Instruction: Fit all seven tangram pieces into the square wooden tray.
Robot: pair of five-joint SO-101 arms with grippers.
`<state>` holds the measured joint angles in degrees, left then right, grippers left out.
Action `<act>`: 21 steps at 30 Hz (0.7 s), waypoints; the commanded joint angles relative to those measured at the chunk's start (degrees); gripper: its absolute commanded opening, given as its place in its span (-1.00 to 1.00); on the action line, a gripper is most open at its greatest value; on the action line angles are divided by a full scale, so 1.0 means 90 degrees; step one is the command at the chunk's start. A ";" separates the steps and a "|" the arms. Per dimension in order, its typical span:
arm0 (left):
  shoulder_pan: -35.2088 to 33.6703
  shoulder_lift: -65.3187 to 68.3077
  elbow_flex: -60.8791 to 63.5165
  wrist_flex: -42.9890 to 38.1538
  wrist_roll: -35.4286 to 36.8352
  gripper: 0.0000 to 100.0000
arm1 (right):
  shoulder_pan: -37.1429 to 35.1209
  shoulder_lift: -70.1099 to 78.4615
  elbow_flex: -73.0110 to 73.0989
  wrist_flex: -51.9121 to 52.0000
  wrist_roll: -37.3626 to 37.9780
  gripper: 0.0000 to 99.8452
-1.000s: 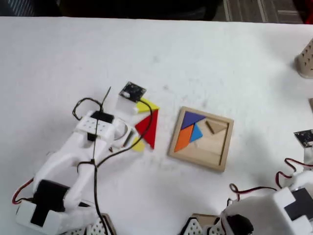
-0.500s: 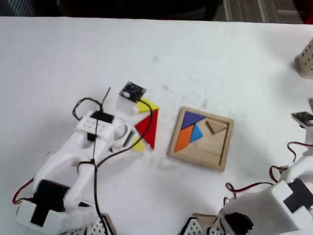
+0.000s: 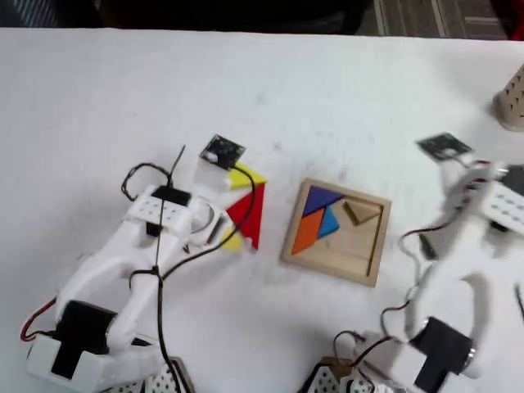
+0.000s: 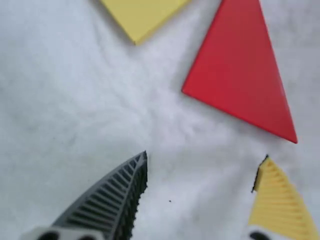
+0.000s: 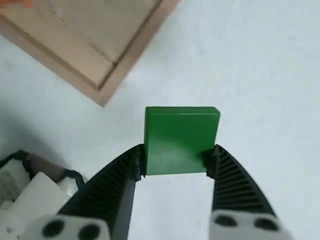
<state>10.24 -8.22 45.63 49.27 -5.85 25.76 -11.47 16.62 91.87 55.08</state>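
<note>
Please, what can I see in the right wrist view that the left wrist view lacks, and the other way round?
Right wrist view: the right gripper with its jaws closed on a green square, and a corner of the wooden tray beyond it.
Left wrist view: the left gripper with its jaws open over the white table, and a red triangle and a yellow piece lying ahead of it.
Shared: the white table, with one gripper's two jaws in the foreground.

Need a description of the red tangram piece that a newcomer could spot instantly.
In the high view, find the square wooden tray mid-table. Just left of it on the white table lies the flat red triangle, between a far yellow piece and a near yellow piece. It is the only red piece there.
</note>
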 commanded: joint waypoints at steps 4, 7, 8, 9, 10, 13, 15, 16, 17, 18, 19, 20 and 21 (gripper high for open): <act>-0.0083 -0.0298 -0.0020 -0.0166 -0.0098 -0.29 | -0.1753 -0.0386 0.0664 -0.1177 -0.1602 -0.76; -0.0083 -0.0298 -0.0020 -0.0166 -0.0098 -0.29 | -0.2232 -0.0376 0.0996 -0.1861 -0.2100 -0.76; -0.0083 -0.0298 -0.0020 -0.0166 -0.0098 -0.29 | -0.2339 -0.0376 0.1114 -0.2105 -0.2208 -0.76; -0.0083 -0.0298 -0.0020 -0.0166 -0.0098 -0.29 | -0.2447 -0.0376 0.1250 -0.2330 -0.2276 -0.76; -0.0083 -0.0298 -0.0020 -0.0166 -0.0098 -0.29 | -0.2554 -0.0376 0.1387 -0.2545 -0.2325 -0.76; -0.0083 -0.0298 -0.0020 -0.0166 -0.0098 -0.29 | -0.2769 -0.0376 0.1807 -0.3140 -0.2344 -0.76; -0.0083 -0.0298 -0.0020 -0.0166 -0.0098 -0.29 | -0.2838 -0.0376 0.2090 -0.3531 -0.2344 -0.76; -0.0083 -0.0298 -0.0020 -0.0166 -0.0098 -0.29 | -0.2838 -0.0376 0.2217 -0.3697 -0.2344 -0.76; -0.0083 -0.0298 -0.0020 -0.0166 -0.0098 -0.29 | -0.2838 -0.0376 0.2335 -0.3863 -0.2344 -0.76; -0.0083 -0.0298 -0.0020 -0.0166 -0.0098 -0.29 | -0.2838 -0.0376 0.2413 -0.3980 -0.2344 -0.76; -0.0083 -0.0298 -0.0020 -0.0166 -0.0098 -0.29 | -0.2828 -0.0376 0.2462 -0.4059 -0.2344 -0.76; -0.0083 -0.0298 -0.0020 -0.0166 -0.0098 -0.29 | -0.2828 -0.0376 0.2491 -0.4107 -0.2344 -0.76; -0.0083 -0.0298 -0.0020 -0.0166 -0.0098 -0.29 | -0.2838 -0.0357 0.2491 -0.4098 -0.2344 -0.76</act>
<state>10.24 -8.22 45.63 48.84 -6.20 0.97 -12.26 39.21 56.97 34.51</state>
